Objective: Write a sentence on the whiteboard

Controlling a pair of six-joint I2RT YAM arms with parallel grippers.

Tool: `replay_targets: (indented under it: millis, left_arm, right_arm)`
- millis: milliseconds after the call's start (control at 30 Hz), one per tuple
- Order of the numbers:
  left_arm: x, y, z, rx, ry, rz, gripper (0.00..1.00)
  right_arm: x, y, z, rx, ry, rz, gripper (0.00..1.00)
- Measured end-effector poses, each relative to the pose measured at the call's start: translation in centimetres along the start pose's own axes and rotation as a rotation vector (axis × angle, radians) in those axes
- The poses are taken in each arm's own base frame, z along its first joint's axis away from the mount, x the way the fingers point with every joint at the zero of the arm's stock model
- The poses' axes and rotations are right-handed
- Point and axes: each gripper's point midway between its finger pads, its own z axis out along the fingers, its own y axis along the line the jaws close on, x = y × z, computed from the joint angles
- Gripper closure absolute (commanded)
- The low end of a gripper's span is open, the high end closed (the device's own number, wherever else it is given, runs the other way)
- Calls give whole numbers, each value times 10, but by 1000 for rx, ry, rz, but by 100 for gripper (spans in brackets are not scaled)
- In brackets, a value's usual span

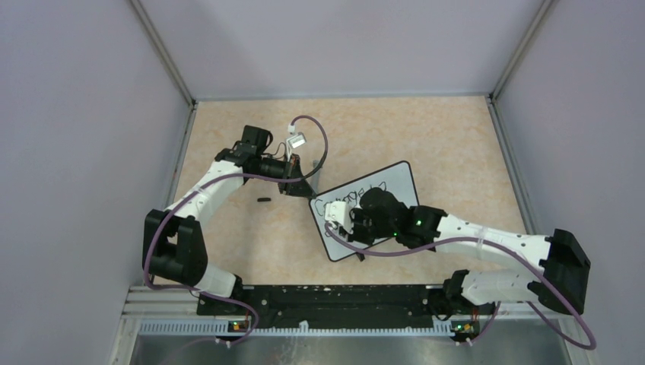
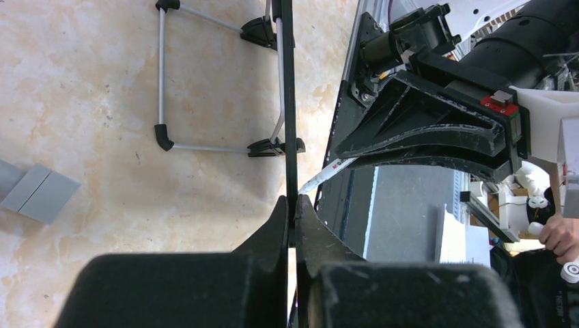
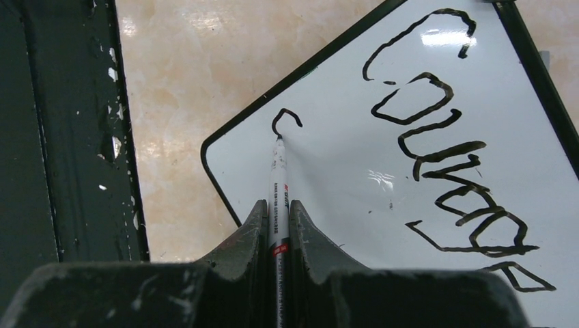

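Note:
The whiteboard (image 1: 398, 185) lies slanted on the table, black-rimmed. In the right wrist view the whiteboard (image 3: 341, 184) carries black handwriting, the sentence (image 3: 444, 147), reading "Courage" in one line, plus a small hooked stroke (image 3: 287, 118) at the start of a second line. My right gripper (image 3: 276, 213) is shut on a white marker (image 3: 278, 174) whose tip touches that stroke. My right gripper (image 1: 340, 216) sits over the board's left part. My left gripper (image 2: 291, 212) is shut on the board's thin black edge (image 2: 287, 102), at its far left corner (image 1: 303, 190).
A small black cap-like piece (image 1: 263, 199) lies on the table left of the board. The board's wire feet (image 2: 162, 82) show beneath it. A grey flat piece (image 2: 34, 195) lies on the table. Grey walls enclose the table; the black base rail (image 1: 327, 296) runs along the near edge.

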Motion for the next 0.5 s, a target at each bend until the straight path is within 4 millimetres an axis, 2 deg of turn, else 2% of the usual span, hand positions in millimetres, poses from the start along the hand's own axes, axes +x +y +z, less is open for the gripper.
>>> replay_targets:
  millis: [267,500]
  left_arm:
    - [0,0,0,1,0,0,100]
    - [0,0,0,1,0,0,100]
  right_arm:
    - [-7,-7,-13,44,-24,-4,100]
    - [-8,-15,-15,90,-16,-3,100]
